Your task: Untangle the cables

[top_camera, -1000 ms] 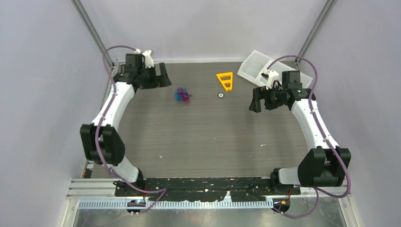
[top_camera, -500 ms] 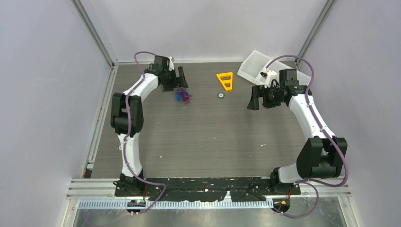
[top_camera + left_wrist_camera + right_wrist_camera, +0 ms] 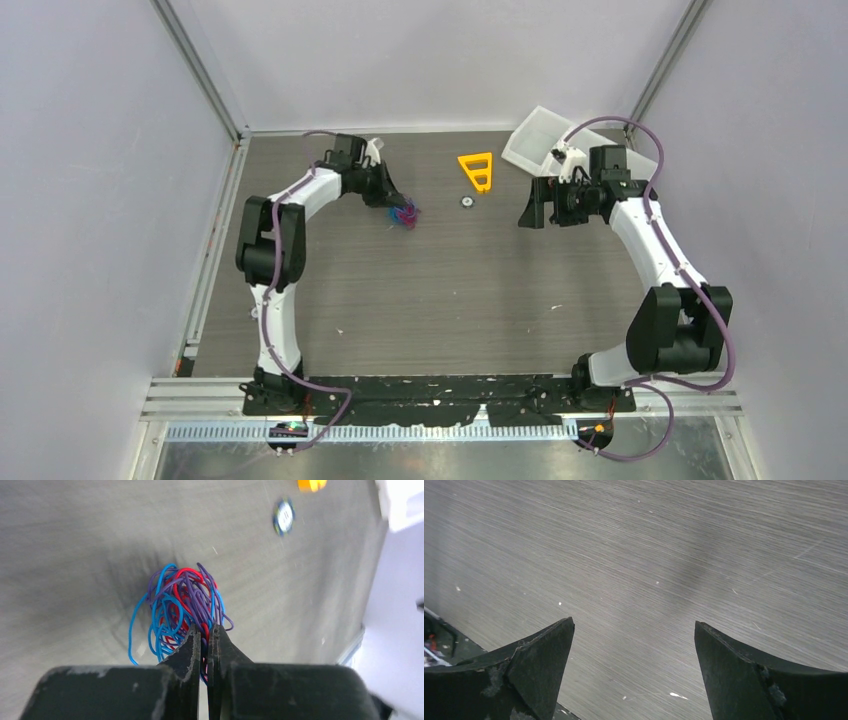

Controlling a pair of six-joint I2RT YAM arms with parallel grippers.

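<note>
Left tool (image 3: 205, 630): fingers pinched together with only a sliver of a gap, clamped on strands at the far left edge of the clump; it reaches out over the far left part of the table (image 3: 450, 290).
Cables (image 3: 180, 605): one tight bundle of thin blue, red and purple loops, sitting at the left tool's tips on the far left-centre of the table; whether it rests on the surface or hangs just above it I cannot tell.
Disc (image 3: 466, 201): small and round, flat on the table, right of the clump and apart from it.
Orange triangle (image 3: 477, 170): just behind the disc.
White tray (image 3: 535, 140): far right corner.
Right tool (image 3: 634, 625): fingers spread wide with nothing between them, hovering over bare table right of the disc.
</note>
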